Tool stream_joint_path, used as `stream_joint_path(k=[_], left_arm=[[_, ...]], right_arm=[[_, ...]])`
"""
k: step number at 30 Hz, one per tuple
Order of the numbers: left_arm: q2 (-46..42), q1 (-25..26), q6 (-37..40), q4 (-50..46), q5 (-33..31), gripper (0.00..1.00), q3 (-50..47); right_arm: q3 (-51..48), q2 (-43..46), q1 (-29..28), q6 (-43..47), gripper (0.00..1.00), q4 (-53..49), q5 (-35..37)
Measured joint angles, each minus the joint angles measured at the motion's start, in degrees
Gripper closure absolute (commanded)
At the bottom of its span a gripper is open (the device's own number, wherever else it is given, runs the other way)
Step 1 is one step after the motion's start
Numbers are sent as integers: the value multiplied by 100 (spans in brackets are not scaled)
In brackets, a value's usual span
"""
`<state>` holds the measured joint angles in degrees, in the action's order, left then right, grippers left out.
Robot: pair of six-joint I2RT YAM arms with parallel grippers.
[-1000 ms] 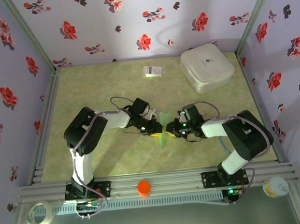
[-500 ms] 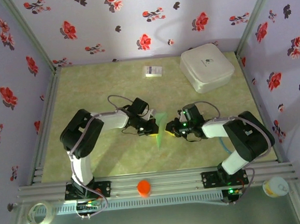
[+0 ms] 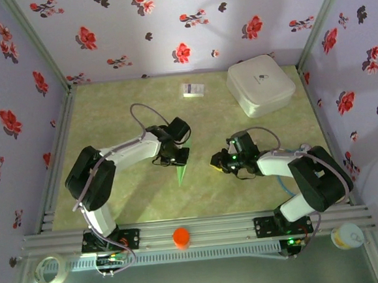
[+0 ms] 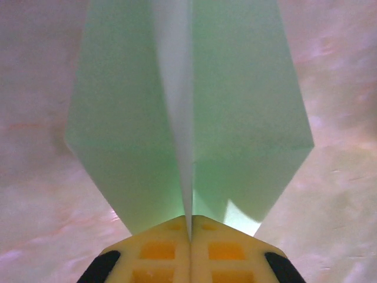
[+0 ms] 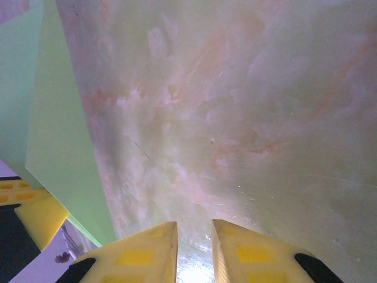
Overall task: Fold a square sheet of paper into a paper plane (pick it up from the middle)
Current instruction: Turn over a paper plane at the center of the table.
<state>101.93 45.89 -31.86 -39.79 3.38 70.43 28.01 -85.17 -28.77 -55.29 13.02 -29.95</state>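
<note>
Left end effector [image 4: 189,231] clamps paper plane [image 4: 247,118] centre crease.

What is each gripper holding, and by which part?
The left gripper is pinched shut on the paper plane, gripping its centre crease. The right gripper holds nothing; its jaws stand slightly apart.

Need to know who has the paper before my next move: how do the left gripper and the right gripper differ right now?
The left gripper is shut on the paper plane, pinching its centre fold; the right gripper has jaws slightly apart with nothing between them. The left gripper faces the plane's wings head-on; the right gripper faces bare table, the plane off to one side. Both have yellow fingers.
</note>
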Motion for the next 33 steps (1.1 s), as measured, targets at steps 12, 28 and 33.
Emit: stream_joint_path(k=[12,28,33], left_arm=[[212,52,37,-400,-385,89,57],[326,63,42,-391,-380,81,57],[376,74,42,-376,-380,80,57]], right_arm=[[11,0,0,-2,76,-7,2],[55,-76,-7,0,76,-7,0],[55,-79,-15,0,76,-7,0]])
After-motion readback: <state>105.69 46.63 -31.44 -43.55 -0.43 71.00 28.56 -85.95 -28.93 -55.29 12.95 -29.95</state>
